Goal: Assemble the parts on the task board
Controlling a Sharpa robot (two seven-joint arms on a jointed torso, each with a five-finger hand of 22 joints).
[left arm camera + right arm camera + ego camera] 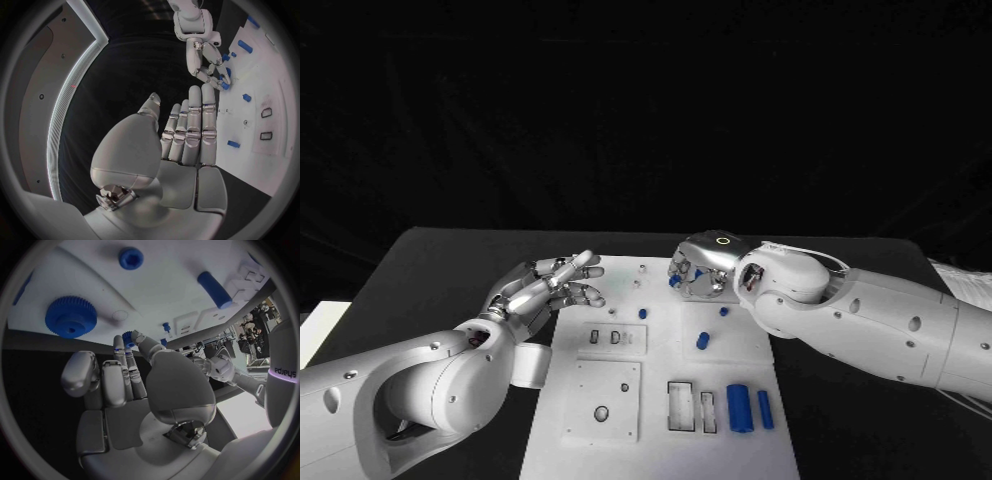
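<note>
A: On the board [661,400], what is seen around the hands?

B: Two blue cylinders [738,408] are laid near its front edge; a gear [70,316] is seen at the far end.

A: What is hidden?

B: The right hand's fingers are partly covered by the back of the hand.

A: And the grips?

B: A small gear [130,336] is pinched by the right hand. The left hand [548,285] is held slack, fingers extended, nothing grasped.

Two glossy white arms [877,315] dotted with small dark screws, each ending in a silver hand [548,285] (one wrist ring glows yellow).
</note>
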